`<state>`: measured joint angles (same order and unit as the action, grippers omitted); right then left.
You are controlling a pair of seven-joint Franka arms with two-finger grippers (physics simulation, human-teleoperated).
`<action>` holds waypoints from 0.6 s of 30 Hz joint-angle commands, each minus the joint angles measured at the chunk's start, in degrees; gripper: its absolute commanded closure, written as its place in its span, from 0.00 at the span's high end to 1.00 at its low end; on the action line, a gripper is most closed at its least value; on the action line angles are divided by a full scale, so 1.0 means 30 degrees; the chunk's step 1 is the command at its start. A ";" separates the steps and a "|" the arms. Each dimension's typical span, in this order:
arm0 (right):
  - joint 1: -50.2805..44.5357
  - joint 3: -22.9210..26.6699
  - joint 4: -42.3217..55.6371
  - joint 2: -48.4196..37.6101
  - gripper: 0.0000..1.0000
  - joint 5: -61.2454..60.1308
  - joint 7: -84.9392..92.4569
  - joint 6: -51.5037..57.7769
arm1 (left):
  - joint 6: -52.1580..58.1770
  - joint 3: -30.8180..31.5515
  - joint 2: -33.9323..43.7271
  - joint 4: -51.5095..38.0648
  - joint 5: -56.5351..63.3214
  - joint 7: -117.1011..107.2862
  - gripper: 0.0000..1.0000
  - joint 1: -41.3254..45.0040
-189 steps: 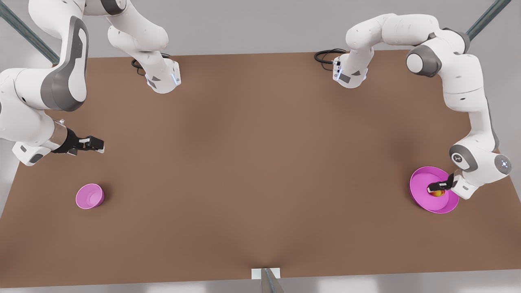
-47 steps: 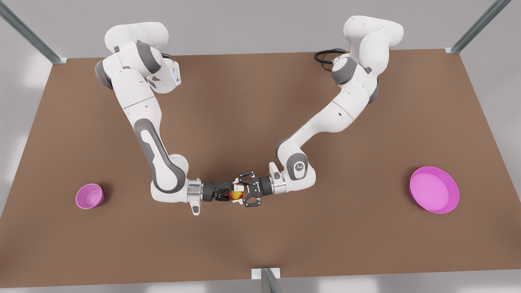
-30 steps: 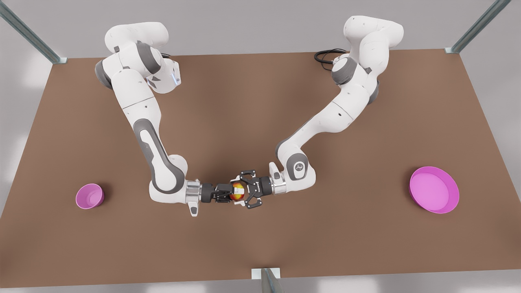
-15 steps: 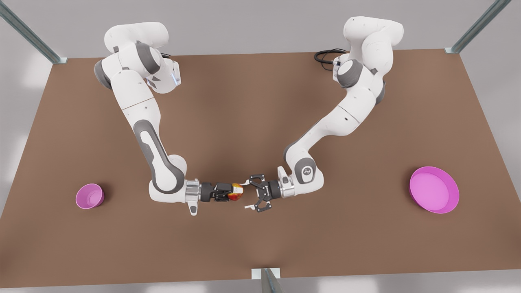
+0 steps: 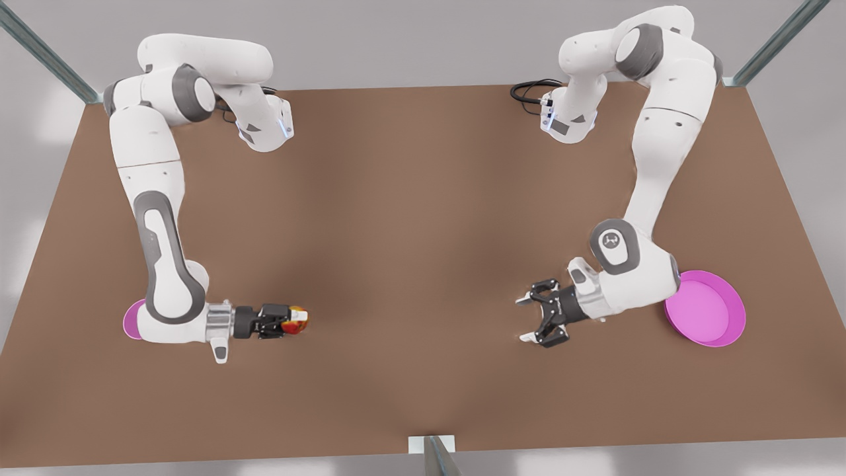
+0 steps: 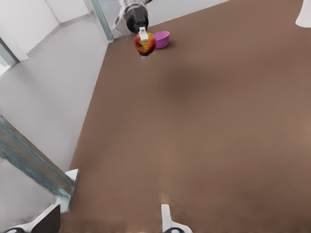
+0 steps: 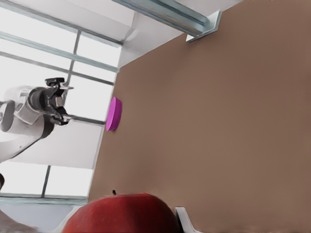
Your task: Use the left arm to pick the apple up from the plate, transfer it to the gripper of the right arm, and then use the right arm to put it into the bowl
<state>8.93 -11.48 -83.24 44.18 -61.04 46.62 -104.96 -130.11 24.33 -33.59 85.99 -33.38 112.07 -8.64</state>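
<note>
Gripping red-yellow apple: right gripper | left gripper splayed wide, empty

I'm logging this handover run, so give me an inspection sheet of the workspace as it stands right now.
Surface: brown table, bare in the middle.
Job's things: apple held above the table by the right gripper; bowl partly hidden behind that arm; plate empty, at the front view's right.
Clutter: nothing seen.
Grippers: right gripper shut on the apple, near the bowl; left gripper open, empty, beside the plate.
Cables: black cable coiled at the far edge.
Surroundings: metal frame posts at the corners, pale walls.
</note>
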 commanded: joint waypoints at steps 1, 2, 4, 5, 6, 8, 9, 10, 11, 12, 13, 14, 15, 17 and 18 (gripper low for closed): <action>0.0597 -0.0013 0.0001 -0.0195 0.67 0.2942 -0.0160 0.1383 | 0.6508 -0.1605 0.1790 -0.0420 1.0563 -2.2352 1.00 -0.0110; 0.0890 -0.0013 0.0030 -0.0342 0.67 0.3850 -0.0189 0.1383 | 1.0284 -0.2219 0.1967 -0.2702 1.2881 -2.3407 1.00 -0.0081; 0.1564 -0.0013 0.0089 -0.0488 0.67 0.5432 -0.0042 0.1383 | 1.4687 -0.2279 0.2874 -0.4260 1.4466 -3.1168 1.00 -0.0051; 0.1828 -0.0042 0.0148 -0.0488 0.67 0.6165 0.0016 0.1383 | 1.4716 -0.2308 0.3606 -0.4260 1.4466 -3.3952 1.00 -0.0110; 0.2034 -0.0042 0.0177 -0.0488 0.67 0.6722 0.0075 0.1383 | 1.4600 -0.2834 0.4104 -0.4318 1.4466 -3.6033 1.00 -0.0110; 0.2794 -0.0042 0.0265 -0.0517 0.67 0.7806 0.0309 0.1354 | 1.4365 -0.7375 0.7530 -0.2973 1.2770 -3.7063 1.00 0.3083; 0.2970 -0.0042 0.0265 -0.0663 0.67 0.8331 0.0280 0.1354 | 1.3375 -0.8397 0.8993 -0.1514 1.2269 -3.7935 1.00 0.3870; 0.3146 0.0016 0.0265 -0.0868 0.67 0.8860 0.0280 0.1354 | 1.1146 -0.8637 0.9555 -0.0071 1.2210 -4.0222 1.00 0.4226; 0.3235 -0.0013 0.0236 -0.1044 0.67 0.9328 0.0251 0.1354 | 1.1229 -0.8578 0.8973 -0.0448 1.2036 -4.0255 1.00 0.4109; 0.3381 -0.0013 0.0236 -0.1308 0.67 1.0266 0.0251 0.1354 | 1.1845 -0.8578 0.7124 -0.2297 1.1858 -4.0197 1.00 0.4225; 0.3411 -0.0013 0.0294 -0.1396 0.67 1.0911 0.0251 0.1178 | 1.1816 -0.8549 0.6977 -0.2297 1.1858 -4.0226 1.00 0.4256; 0.3440 0.0133 0.0353 -0.1396 0.68 1.1088 0.0309 0.1149 | 1.1699 -0.8549 0.6596 -0.2646 1.1888 -4.0226 1.00 0.4255; 0.3585 0.0134 0.0528 -0.1397 0.67 1.1908 0.0280 0.1148 | 1.1787 -0.8519 0.6567 -0.3117 1.1888 -4.0285 1.00 0.4285; 0.3938 0.0134 0.0704 -0.1396 0.68 1.2611 0.0339 0.1177 | 1.1728 -0.8520 0.6420 -0.3117 1.1917 -4.0285 1.00 0.4255; 0.3967 0.0134 0.0704 -0.1426 0.68 1.3197 0.0309 0.1148 | 1.1728 -0.8548 0.6420 -0.3117 1.1917 -4.0285 1.00 0.4255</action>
<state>20.74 -11.04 -81.25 40.01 -25.58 47.11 -101.48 -95.77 -1.28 -14.27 76.79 2.37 40.55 4.15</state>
